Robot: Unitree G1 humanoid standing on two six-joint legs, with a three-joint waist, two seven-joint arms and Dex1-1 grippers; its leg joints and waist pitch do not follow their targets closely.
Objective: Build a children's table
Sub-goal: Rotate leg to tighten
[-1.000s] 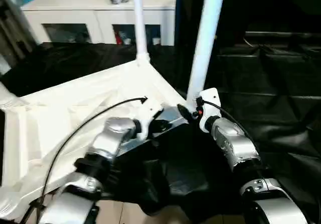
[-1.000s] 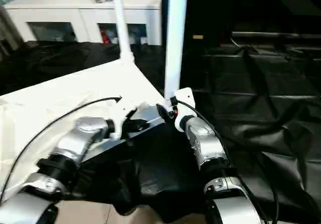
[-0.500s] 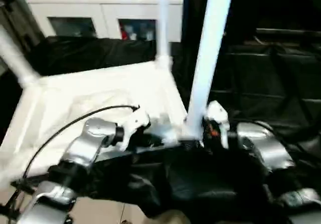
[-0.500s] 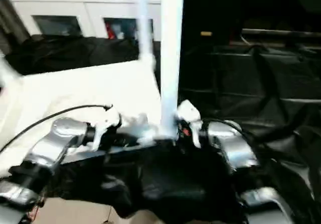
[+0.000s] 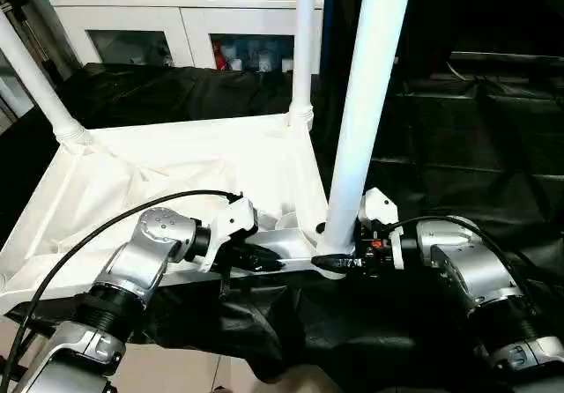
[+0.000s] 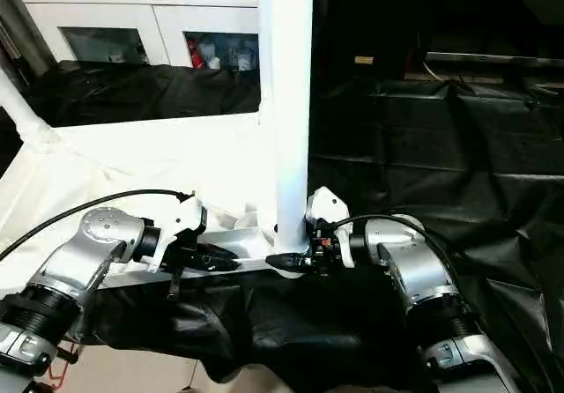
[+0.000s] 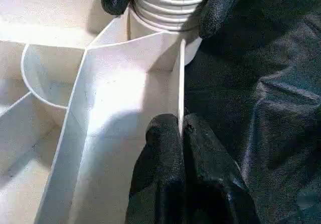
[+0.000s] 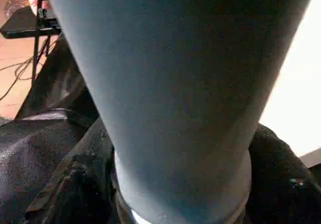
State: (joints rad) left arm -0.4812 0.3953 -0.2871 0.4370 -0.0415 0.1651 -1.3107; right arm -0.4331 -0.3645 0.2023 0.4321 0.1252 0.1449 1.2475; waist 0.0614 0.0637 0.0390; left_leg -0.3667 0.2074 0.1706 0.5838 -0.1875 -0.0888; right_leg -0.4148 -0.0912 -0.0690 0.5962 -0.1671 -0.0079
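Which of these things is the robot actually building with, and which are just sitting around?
Part of the job:
- upside-down white tabletop
- near leg in its corner socket, right gripper around its base
- two far legs standing in their sockets
- left gripper, pinching the tabletop's edge

Just lying about:
- white cabinet with glass doors
- black sheeting

Head views sharp, evenly lit from above; tabletop bright, near overexposed, ribs faint. Black cloth dim, glossy highlights along folds. Soft shadow beneath tabletop's near edge. Specular glints on silver forearms. Left wrist view: glare on white plastic, shadow pooled near fingertips. Right wrist view: nearest leg close, backlit, grey-blue, soft-focus; washed-out white at one side.
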